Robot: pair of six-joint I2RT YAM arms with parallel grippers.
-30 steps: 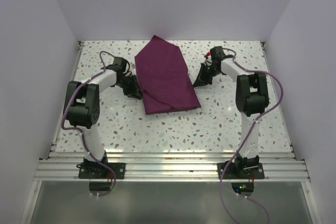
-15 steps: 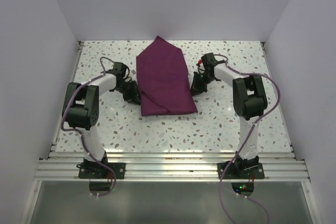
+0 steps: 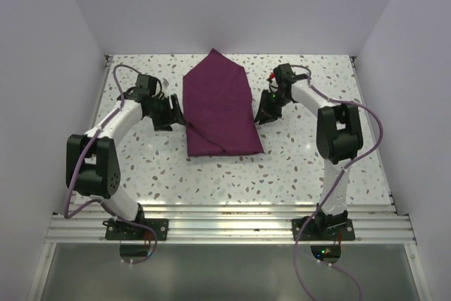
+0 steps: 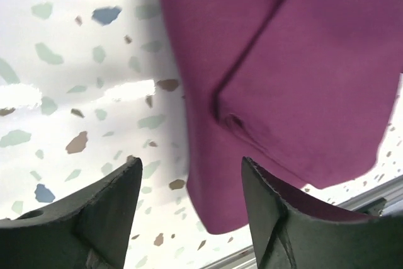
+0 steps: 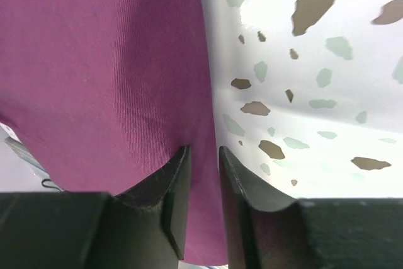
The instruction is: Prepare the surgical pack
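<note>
The surgical pack shows as a folded plum-purple cloth (image 3: 218, 107) lying flat at the middle back of the speckled table. My left gripper (image 3: 176, 114) is at the cloth's left edge. In the left wrist view it (image 4: 190, 162) stands wide open, one finger over bare table and the other over the cloth (image 4: 302, 80). My right gripper (image 3: 262, 112) is at the cloth's right edge. In the right wrist view its jaws (image 5: 203, 149) stand a narrow gap apart, just above the border of the cloth (image 5: 107, 61). A fold ridge crosses the cloth.
The terrazzo table (image 3: 303, 160) is closed in by white walls on the left, right and back. An aluminium rail (image 3: 225, 227) with both arm bases runs along the near edge.
The left gripper has opened wide and its arm has swung out to the left. The right gripper's jaws have parted a little. The cloth's near edge has settled slightly leftward.
</note>
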